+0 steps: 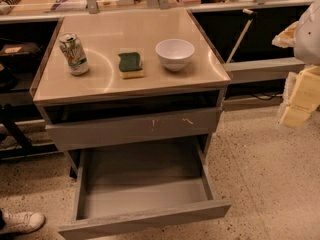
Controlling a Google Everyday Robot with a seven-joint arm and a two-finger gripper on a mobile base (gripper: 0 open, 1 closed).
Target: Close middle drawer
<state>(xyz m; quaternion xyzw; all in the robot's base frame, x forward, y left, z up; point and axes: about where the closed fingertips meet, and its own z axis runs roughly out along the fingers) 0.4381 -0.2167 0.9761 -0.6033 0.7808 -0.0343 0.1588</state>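
Plainly the middle drawer [144, 191] stands pulled far out beneath the scratched drawer front [135, 126]; it looks rigid and likely light on its slides, so a flat push at the centre of its handleless front should serve. The gripper [299, 100] hangs at the right, well apart from it, and whether it is open or closed I cannot tell.

Can [74, 53], sponge [130, 64], bowl [174, 54] left-to-right on cabinet [125, 29] — middle drawer [145, 189] below — end effector [299, 101] right

Cream blocky gripper [299, 101] at right edge, below white rounded arm shell [311, 31]
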